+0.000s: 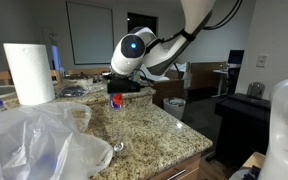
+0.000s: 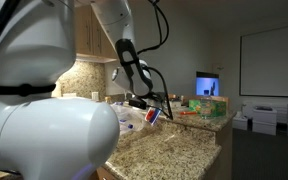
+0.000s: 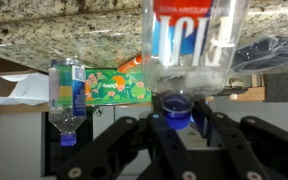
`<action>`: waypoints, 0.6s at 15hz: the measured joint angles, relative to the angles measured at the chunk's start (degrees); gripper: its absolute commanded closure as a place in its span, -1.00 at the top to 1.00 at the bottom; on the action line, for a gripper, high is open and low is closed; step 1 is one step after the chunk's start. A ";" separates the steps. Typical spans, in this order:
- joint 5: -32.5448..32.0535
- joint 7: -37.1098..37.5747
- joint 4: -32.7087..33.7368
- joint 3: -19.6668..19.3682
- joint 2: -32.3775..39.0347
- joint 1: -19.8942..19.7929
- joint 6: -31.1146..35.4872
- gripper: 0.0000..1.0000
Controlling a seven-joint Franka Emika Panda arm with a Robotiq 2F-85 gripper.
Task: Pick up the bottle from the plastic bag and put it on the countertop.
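Your pincer [image 3: 176, 112] was closed on the bottle [image 3: 196, 45] near its top. It looked light, rigid and slick, so a neck grip suited.

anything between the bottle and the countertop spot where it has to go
Nothing visible does. The bottle is held in the jaws over bare countertop; the plastic bag lies well off to the side.

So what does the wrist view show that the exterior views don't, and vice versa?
Wrist only: the bottle's blue cap and label lettering, close up at the gripper. Exterior only: the plastic bag, a paper towel roll and the arm. Shared: the bottle at the gripper, with the granite countertop under it.
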 measured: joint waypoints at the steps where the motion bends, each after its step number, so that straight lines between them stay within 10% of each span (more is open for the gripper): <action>1: -2.65 3.05 -0.26 0.20 0.04 0.11 -1.02 -0.80; 5: -11.78 13.21 -0.57 1.37 1.48 0.52 -5.36 -0.80; 9: -15.07 15.94 -0.55 12.25 4.80 -8.02 -9.41 -0.80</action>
